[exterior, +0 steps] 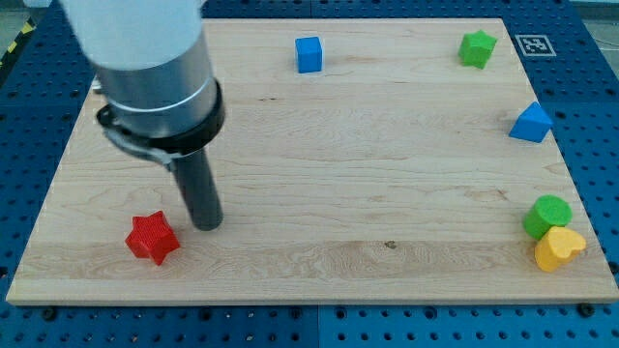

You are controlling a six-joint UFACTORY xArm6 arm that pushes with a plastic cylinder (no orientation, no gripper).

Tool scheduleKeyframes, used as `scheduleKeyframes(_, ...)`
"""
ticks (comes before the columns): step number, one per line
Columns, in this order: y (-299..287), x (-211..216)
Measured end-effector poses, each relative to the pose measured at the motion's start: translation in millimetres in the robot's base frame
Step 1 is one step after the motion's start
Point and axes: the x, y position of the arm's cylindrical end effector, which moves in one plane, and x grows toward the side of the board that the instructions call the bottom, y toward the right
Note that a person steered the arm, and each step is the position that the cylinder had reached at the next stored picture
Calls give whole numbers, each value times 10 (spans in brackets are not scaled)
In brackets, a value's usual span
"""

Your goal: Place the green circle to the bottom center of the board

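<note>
Green circle (547, 215) sits low at the view's right edge of the bench (338, 261), touching the yellow heart (559, 248), which lies just below it and nearest the bottom rim. I judge the circle to be a light, stiff little puck with a round wall, so it should slide easily on the smooth pale wood but may roll off my push if I meet it off-centre. There is nothing to grasp with: my tool is a bare rod without jaws to part or close, so the place to take it is a square contact on its right-hand wall, driving it leftward along the bottom. The heart, being in contact, could be dragged along or nudged off the rim, so I would come in above it. My tip (207, 227) rests well apart from the circle, on the view's left, just beside and to the upper right of the red star (153, 238). The bottom centre looks open. Farther up, the blue triangle-like block (531, 123) stands by the right edge, and at the top are the blue cube (309, 54) and the green star (477, 47). Beyond the wood lies a blue perforated table (600, 97).
</note>
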Motion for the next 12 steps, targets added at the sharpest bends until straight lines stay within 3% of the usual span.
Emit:
scheduleKeyframes(2,-164,180)
scheduleKeyframes(4,293,156)
scheduleKeyframes(5,710,-216)
scheduleKeyframes(6,1494,-529)
scheduleKeyframes(9,2156,-551)
scheduleKeyframes(12,3957,-523)
